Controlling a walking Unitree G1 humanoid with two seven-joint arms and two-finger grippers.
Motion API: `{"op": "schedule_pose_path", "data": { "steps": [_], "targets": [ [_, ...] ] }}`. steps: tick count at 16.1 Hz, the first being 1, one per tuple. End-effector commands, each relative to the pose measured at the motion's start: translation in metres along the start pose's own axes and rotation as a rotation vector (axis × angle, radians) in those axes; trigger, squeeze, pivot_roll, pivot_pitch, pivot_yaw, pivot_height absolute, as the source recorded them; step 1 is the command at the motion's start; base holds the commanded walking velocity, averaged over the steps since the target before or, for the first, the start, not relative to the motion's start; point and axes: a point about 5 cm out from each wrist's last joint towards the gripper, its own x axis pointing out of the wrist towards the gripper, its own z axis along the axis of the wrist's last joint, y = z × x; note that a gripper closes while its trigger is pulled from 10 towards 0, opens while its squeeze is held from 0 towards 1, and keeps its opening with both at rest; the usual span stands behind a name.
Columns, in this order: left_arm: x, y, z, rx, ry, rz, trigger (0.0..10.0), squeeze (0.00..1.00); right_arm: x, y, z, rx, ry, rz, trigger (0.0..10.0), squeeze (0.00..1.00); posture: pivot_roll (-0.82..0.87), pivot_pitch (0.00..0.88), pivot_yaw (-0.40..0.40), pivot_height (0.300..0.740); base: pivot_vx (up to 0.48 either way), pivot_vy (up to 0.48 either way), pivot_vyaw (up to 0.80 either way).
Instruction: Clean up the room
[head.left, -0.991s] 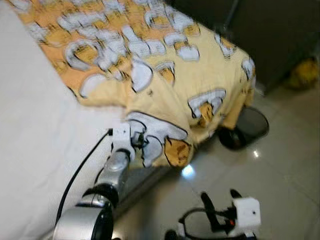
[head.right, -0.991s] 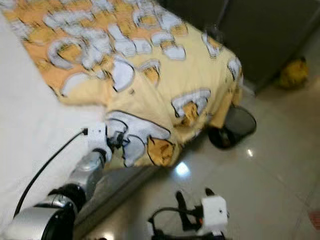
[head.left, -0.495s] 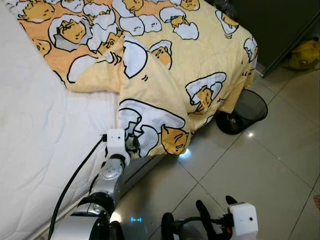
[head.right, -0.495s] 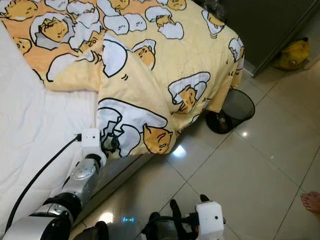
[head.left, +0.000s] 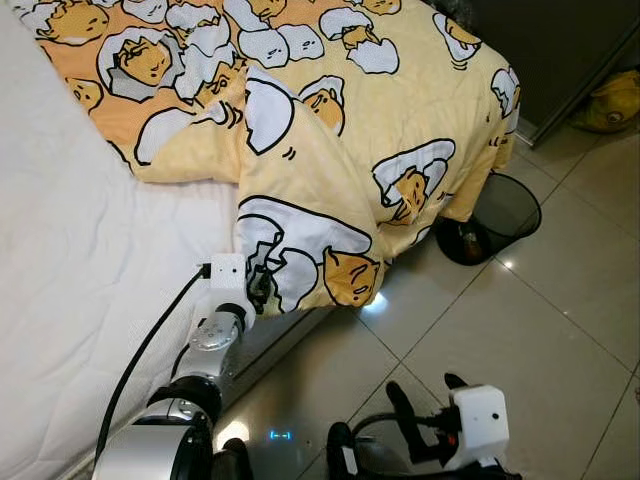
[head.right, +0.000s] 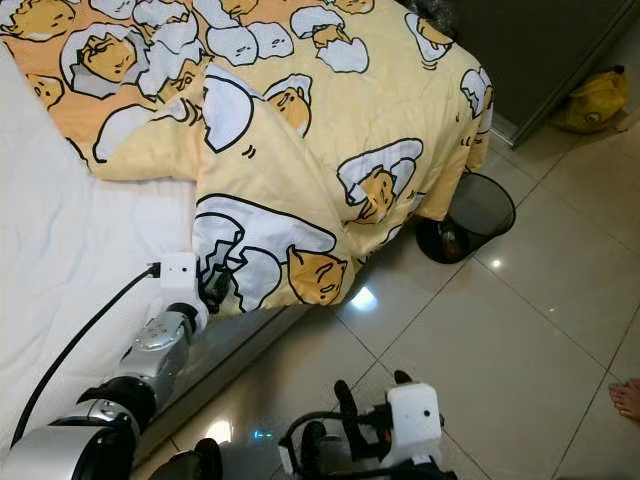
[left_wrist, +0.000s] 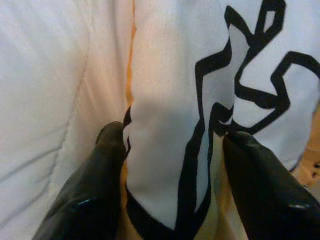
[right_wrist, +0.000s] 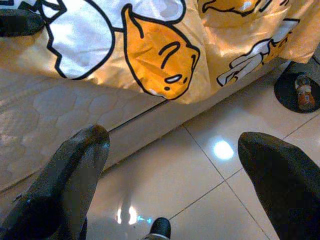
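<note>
Right now the left gripper (left_wrist: 172, 145) is at the bed's edge, its two black fingers (left_wrist: 95, 185) clenched on a fold of the yellow blanket (head.left: 380, 110) where a white eggshell print with black outlines hangs down; the cloth bulges between the fingers in the left wrist view. That blanket, printed with egg cartoon figures, covers the far part of the bed and drapes over its corner toward the floor, while the white quilted mattress (head.left: 70, 260) lies bare on the robot's left side, just beside the grasped fold. A black cable (head.left: 140, 360) runs along the left arm up to the wrist. The right gripper (right_wrist: 172, 145) hangs low over the glossy tiled floor (head.left: 530, 330), its fingers spread wide apart with nothing between them, pointing toward the blanket's hanging edge and the bed frame. A black mesh bin (head.left: 495, 215) stands on the floor next to the bed's corner, with some rubbish inside. Farther off, a yellow bag (head.left: 608, 103) lies near a dark cupboard (head.left: 560, 45)
</note>
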Motion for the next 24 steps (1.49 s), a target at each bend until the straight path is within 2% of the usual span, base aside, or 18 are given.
{"op": "schedule_pose_path", "data": {
  "steps": [1, 7, 12, 14, 17, 19, 20, 21, 24],
  "targets": [
    [-0.015, -0.009, -0.047, -0.014, 0.191, -0.055, 0.0, 0.00, -0.002, -0.004, -0.010, 0.024, 0.052, -0.021, 10.0, 0.00, -0.13, 0.337, -0.090, 0.740, 0.000, 0.000, 0.00],
    [-0.016, -0.001, -0.048, 0.037, 0.211, -0.062, 0.0, 0.00, 0.019, -0.005, -0.009, 0.031, 0.035, -0.016, 10.0, 0.00, -0.09, 0.284, -0.060, 0.740, 0.000, 0.000, 0.00],
    [-0.010, -0.009, -0.038, 0.044, 0.201, -0.096, 0.0, 0.00, 0.032, -0.012, -0.002, 0.009, 0.013, -0.004, 10.0, 0.00, -0.10, 0.230, -0.078, 0.740, 0.000, 0.000, 0.00],
    [-0.009, -0.015, -0.036, 0.101, 0.197, -0.135, 0.0, 0.00, 0.041, -0.018, -0.004, 0.019, 0.014, -0.020, 10.0, 0.00, -0.08, 0.211, -0.072, 0.740, 0.000, 0.000, 0.00],
    [-0.008, -0.025, -0.033, 0.150, 0.188, -0.214, 0.0, 0.00, 0.056, -0.013, 0.000, 0.024, -0.006, -0.002, 10.0, 0.00, -0.06, 0.159, -0.057, 0.740, 0.000, 0.000, 0.00],
    [-0.006, -0.020, -0.029, 0.158, 0.184, -0.188, 0.0, 0.00, 0.066, -0.013, -0.001, 0.020, -0.008, 0.008, 10.0, 0.00, -0.04, 0.131, -0.043, 0.740, 0.000, 0.000, 0.00],
    [-0.006, -0.015, -0.028, 0.205, 0.194, -0.163, 2.3, 0.00, 0.073, -0.013, -0.001, 0.020, -0.010, 0.009, 10.0, 0.00, -0.02, 0.109, -0.033, 0.740, 0.000, 0.000, 0.00],
    [-0.006, -0.012, -0.029, 0.243, 0.198, -0.151, 10.0, 0.00, 0.078, -0.012, 0.001, 0.019, -0.017, 0.012, 10.0, 0.00, -0.01, 0.097, -0.027, 0.740, 0.000, 0.000, 0.00],
    [-0.007, -0.009, -0.029, 0.297, 0.184, -0.167, 10.0, 0.00, 0.092, -0.012, 0.006, 0.018, -0.039, 0.017, 10.0, 0.00, 0.03, 0.061, -0.010, 0.740, 0.000, 0.000, 0.00]
  ]
}}
